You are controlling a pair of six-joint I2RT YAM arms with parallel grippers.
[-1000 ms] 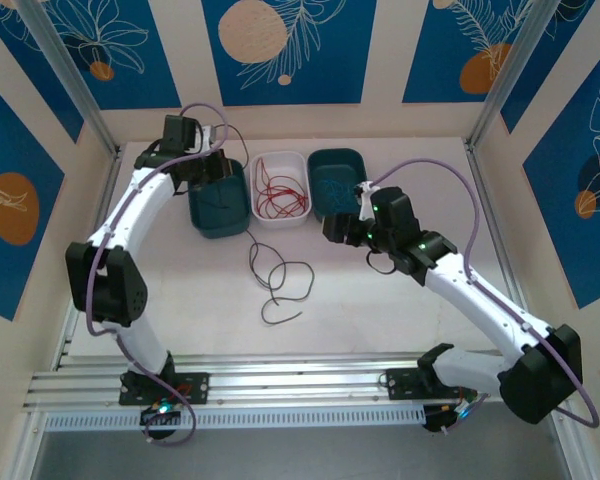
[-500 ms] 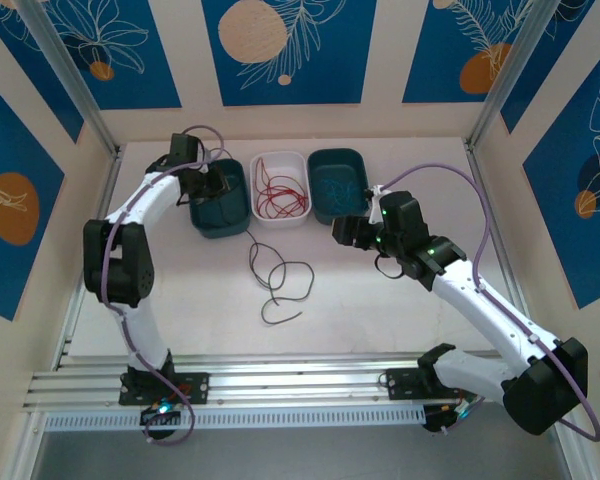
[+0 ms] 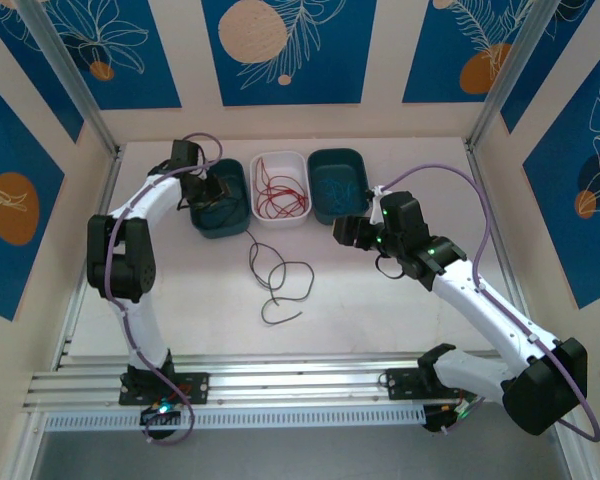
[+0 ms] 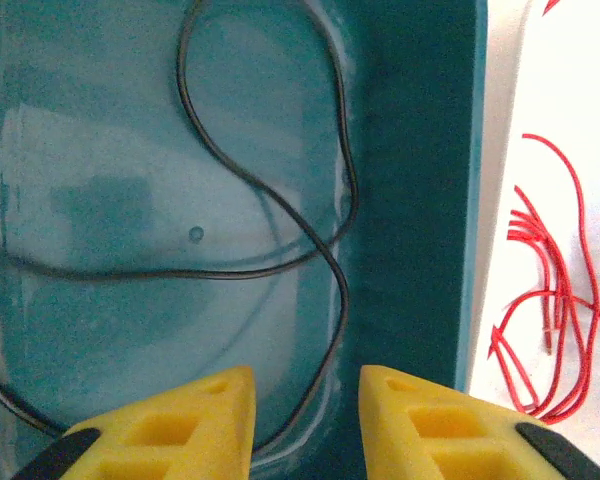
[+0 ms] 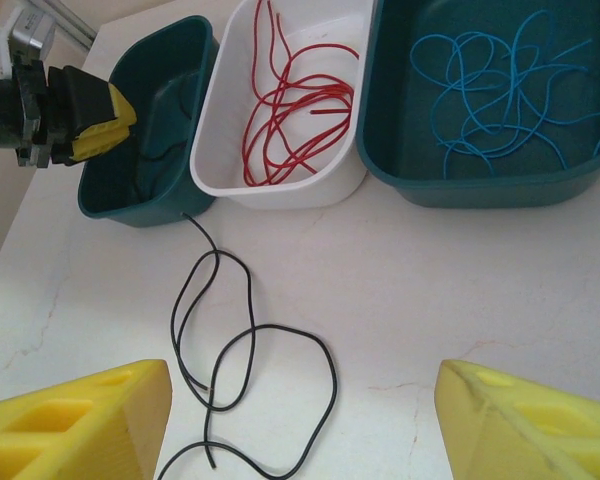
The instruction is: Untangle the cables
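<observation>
The left gripper [image 4: 305, 388] hangs over the left teal bin [image 4: 410, 150] at 11 o'clock from the table's middle. Its yellow fingers are parted, with nothing pinched between them. A coiled black cable [image 4: 270, 195] lies on the bin floor beneath; a strand runs under the gap, though contact is hard to judge. At 3 o'clock from that bin sits the white bin [image 5: 225, 130] with red cables [image 5: 290, 100], then the right teal bin [image 5: 480, 190] with blue cables [image 5: 490, 80] (all loosely looped). A loose black cable [image 5: 250, 310] sprawls on the table [image 5: 480, 300] at 6 o'clock from the white bin. The right gripper [image 5: 302, 388] hovers spread wide, empty.
</observation>
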